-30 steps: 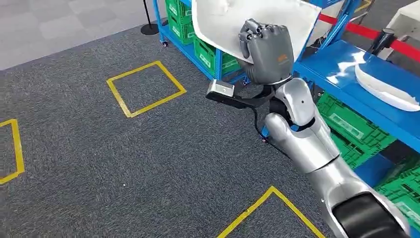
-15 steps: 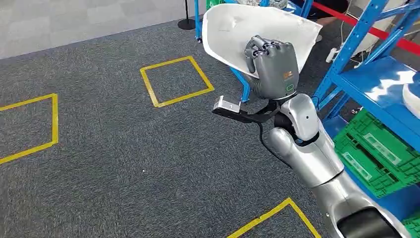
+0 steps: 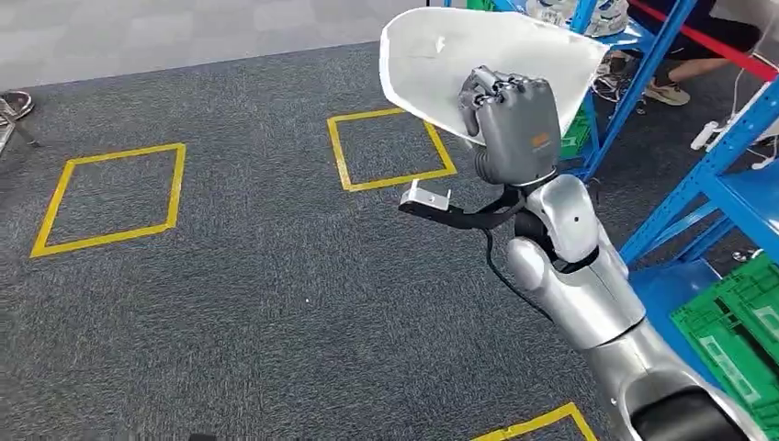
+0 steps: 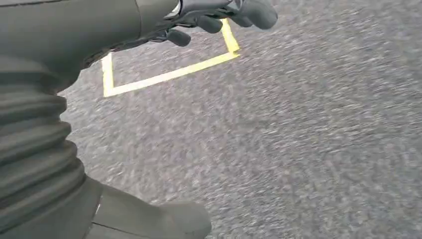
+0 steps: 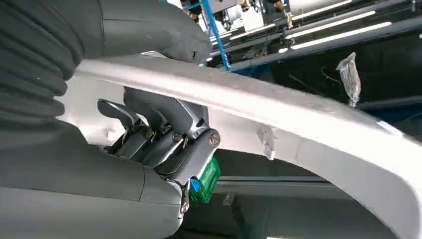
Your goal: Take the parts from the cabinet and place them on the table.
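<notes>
A large white curved shell part (image 3: 459,64) is raised in front of me, gripped at its lower edge by my right hand (image 3: 510,119). The right wrist view shows the fingers (image 5: 159,129) curled under the part's pale rim (image 5: 298,119) with the thumb on top. My left hand (image 4: 74,40) hangs over the grey carpet, fingers and thumb apart, holding nothing.
A blue rack (image 3: 643,83) stands at the right with a green crate (image 3: 735,340) low on it. Yellow taped squares (image 3: 390,152) (image 3: 110,197) mark the grey carpet. A person's foot (image 3: 666,92) shows behind the rack.
The whole view has swung left, so the blue rack and crates slid toward the right edge. My right hand keeps hold of the white part throughout.
</notes>
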Robot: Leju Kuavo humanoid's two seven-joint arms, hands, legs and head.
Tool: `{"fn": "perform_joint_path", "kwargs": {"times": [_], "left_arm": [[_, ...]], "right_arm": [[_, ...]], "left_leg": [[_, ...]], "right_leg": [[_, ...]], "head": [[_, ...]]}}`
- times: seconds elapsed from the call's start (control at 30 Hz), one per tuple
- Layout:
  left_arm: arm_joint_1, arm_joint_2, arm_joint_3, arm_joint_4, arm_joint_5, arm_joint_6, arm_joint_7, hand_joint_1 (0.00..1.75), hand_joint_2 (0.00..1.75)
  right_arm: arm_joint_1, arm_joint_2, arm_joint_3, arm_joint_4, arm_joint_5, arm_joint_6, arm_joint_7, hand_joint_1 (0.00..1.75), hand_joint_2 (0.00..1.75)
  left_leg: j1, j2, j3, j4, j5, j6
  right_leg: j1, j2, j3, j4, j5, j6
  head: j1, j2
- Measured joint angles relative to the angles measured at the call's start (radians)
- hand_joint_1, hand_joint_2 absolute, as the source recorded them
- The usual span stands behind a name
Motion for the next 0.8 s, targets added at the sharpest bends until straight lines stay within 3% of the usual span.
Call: {"fn": "perform_joint_path", "kwargs": {"times": [0.03,0.07,0.1,0.13,0.17,0.2,0.23,0.27,0.3,0.33,0.37,0.4,0.47,0.53,0.57,0.6,0.63,0.67,0.7,0.73,0.77,0.8], "left_arm": [[0.004,0.003,0.000,0.000,0.000,0.000,0.000,0.00,1.75],[0.006,0.003,0.000,0.000,0.001,0.000,0.000,0.00,1.75],[0.004,0.003,0.000,0.001,0.002,0.000,0.004,0.00,1.75],[0.004,0.004,0.000,0.001,0.002,0.000,0.007,0.00,1.75],[0.004,0.004,0.000,0.001,0.003,0.000,0.010,0.00,1.75],[0.006,0.005,0.000,0.001,0.003,-0.002,0.012,0.00,1.75],[0.009,0.006,0.000,0.001,0.003,-0.003,0.013,0.00,1.75],[0.010,0.007,0.000,0.001,0.003,-0.005,0.012,0.00,1.75],[0.011,0.008,0.000,0.001,0.003,-0.009,0.011,0.00,1.75],[0.010,0.008,0.000,0.000,0.003,-0.014,0.006,0.00,1.75],[0.008,0.009,0.000,0.000,0.002,-0.017,0.004,0.00,1.75],[0.004,0.008,0.000,0.000,0.002,-0.022,0.002,0.00,1.75],[0.003,0.007,0.000,0.001,-0.002,-0.026,-0.002,0.00,1.75],[0.002,0.005,0.000,0.000,-0.006,-0.027,-0.003,0.00,1.75],[0.002,0.003,0.000,0.000,-0.007,-0.030,-0.004,0.00,1.75],[-0.001,0.005,0.000,0.000,-0.008,-0.032,-0.003,0.00,1.75],[-0.007,0.005,0.000,-0.001,-0.009,-0.034,-0.003,0.00,1.75],[-0.011,0.003,0.000,-0.001,-0.010,-0.035,-0.003,0.00,1.75],[-0.012,0.002,0.000,-0.001,-0.012,-0.036,-0.004,0.00,1.75],[-0.011,0.002,0.000,-0.001,-0.012,-0.038,-0.003,0.00,1.75],[-0.010,0.002,0.000,0.000,-0.012,-0.039,-0.003,0.00,1.75],[-0.011,0.001,0.000,0.000,-0.012,-0.040,-0.003,0.00,1.75]], "right_arm": [[0.000,0.006,0.000,-0.001,0.001,-0.002,0.000,1.75,1.75],[0.001,0.011,0.000,-0.001,0.003,-0.002,0.000,1.75,1.75],[-0.001,0.011,0.000,-0.001,0.005,-0.005,-0.001,1.75,1.75],[0.001,0.011,0.000,-0.001,0.006,-0.005,-0.001,1.75,1.75],[0.004,0.011,0.000,-0.001,0.008,-0.005,-0.001,1.75,1.75],[0.006,0.011,0.000,-0.001,0.010,-0.005,-0.001,1.75,1.75],[0.006,0.011,0.000,-0.001,0.013,-0.003,-0.001,1.75,1.75],[0.005,0.011,0.000,-0.001,0.015,-0.001,-0.001,1.75,1.75],[0.003,0.011,0.000,-0.001,0.016,0.002,-0.001,1.75,1.75],[0.000,0.011,0.000,-0.001,0.016,0.003,-0.001,1.75,1.75],[-0.005,0.012,0.000,-0.001,0.016,0.007,-0.002,1.75,1.75],[-0.009,0.011,-0.001,-0.001,0.016,0.008,-0.002,1.75,1.75],[-0.011,0.013,-0.001,0.000,0.018,0.011,-0.003,1.75,1.75],[-0.013,0.019,-0.001,0.000,0.019,0.011,-0.003,1.75,1.75],[-0.014,0.019,-0.001,0.000,0.019,0.011,-0.003,1.75,1.75],[-0.016,0.018,-0.001,0.000,0.019,0.011,-0.006,1.75,1.75],[-0.015,0.016,-0.001,0.000,0.019,0.012,-0.007,1.75,1.75],[-0.013,0.014,-0.001,0.000,0.021,0.013,-0.008,1.75,1.75],[-0.011,0.012,-0.001,0.001,0.023,0.015,-0.010,1.75,1.75],[-0.011,0.011,-0.001,0.001,0.024,0.017,-0.013,1.75,1.75],[-0.011,0.011,-0.001,0.001,0.024,0.018,-0.014,1.75,1.75],[-0.012,0.011,-0.001,0.001,0.025,0.019,-0.014,1.75,1.75]], "left_leg": [[0.002,0.000,-0.007,0.006,-0.002,-0.003],[-0.009,0.072,-0.018,0.032,-0.023,-0.003],[-0.011,0.114,-0.044,0.088,-0.060,-0.006],[-0.010,0.138,-0.082,0.174,-0.105,-0.009],[-0.009,0.147,-0.116,0.251,-0.137,-0.010],[-0.009,0.150,-0.139,0.305,-0.151,-0.012],[-0.009,0.151,-0.137,0.305,-0.141,-0.012],[-0.009,0.154,-0.110,0.261,-0.113,-0.012],[-0.009,0.161,-0.063,0.178,-0.074,-0.011],[-0.010,0.184,-0.008,0.082,-0.038,-0.009],[-0.014,0.235,0.026,0.012,-0.039,-0.005],[-0.019,0.231,0.033,0.005,-0.036,0.011],[-0.021,0.204,0.026,0.009,-0.033,0.022],[-0.016,0.178,0.028,0.001,-0.026,0.037],[-0.013,0.168,0.028,-0.001,-0.023,0.041],[-0.011,0.160,0.027,-0.001,-0.022,0.044],[-0.011,0.149,0.025,-0.001,-0.021,0.048],[-0.011,0.135,0.023,0.000,-0.020,0.049],[-0.011,0.120,0.019,0.002,-0.019,0.050],[-0.011,0.106,0.017,0.004,-0.018,0.048],[-0.011,0.092,0.017,0.005,-0.016,0.047],[-0.011,0.078,0.016,0.007,-0.015,0.045]], "right_leg": [[-0.012,-0.018,0.003,-0.015,0.010,-0.012],[-0.008,-0.028,0.006,-0.020,0.013,-0.020],[-0.006,-0.040,0.005,-0.020,0.014,-0.023],[-0.002,-0.057,0.005,-0.020,0.013,-0.025],[0.001,-0.072,0.004,-0.020,0.012,-0.027],[0.002,-0.087,0.004,-0.019,0.011,-0.027],[0.002,-0.100,0.003,-0.019,0.011,-0.027],[0.003,-0.115,0.003,-0.019,0.010,-0.027],[0.003,-0.128,0.004,-0.018,0.009,-0.025],[0.003,-0.141,0.005,-0.016,0.007,-0.023],[0.005,-0.152,0.005,-0.012,0.003,-0.018],[0.013,-0.160,0.002,-0.006,-0.002,-0.011],[0.013,-0.179,0.004,-0.009,0.000,-0.005],[0.012,-0.195,0.005,-0.008,-0.008,0.008],[0.003,-0.132,-0.001,0.015,-0.025,0.016],[0.001,-0.086,-0.025,0.070,-0.058,0.020],[-0.002,-0.061,-0.061,0.149,-0.097,0.023],[-0.003,-0.051,-0.105,0.237,-0.133,0.026],[-0.003,-0.049,-0.141,0.305,-0.152,0.027],[-0.003,-0.048,-0.151,0.315,-0.141,0.026],[-0.004,-0.046,-0.135,0.278,-0.110,0.024],[-0.005,-0.042,-0.099,0.204,-0.067,0.021]], "head": [[-0.001,0.000],[-0.008,0.000],[-0.015,0.000],[-0.016,0.000],[-0.016,0.000],[-0.016,0.000],[-0.016,0.000],[-0.017,0.000],[-0.017,0.000],[-0.017,0.000],[-0.017,0.000],[-0.016,0.000],[-0.012,0.000],[-0.011,0.000],[-0.009,0.000],[-0.006,0.000],[-0.005,0.000],[-0.003,0.000],[-0.003,0.000],[-0.002,0.000],[-0.002,0.000],[-0.001,0.000]]}}
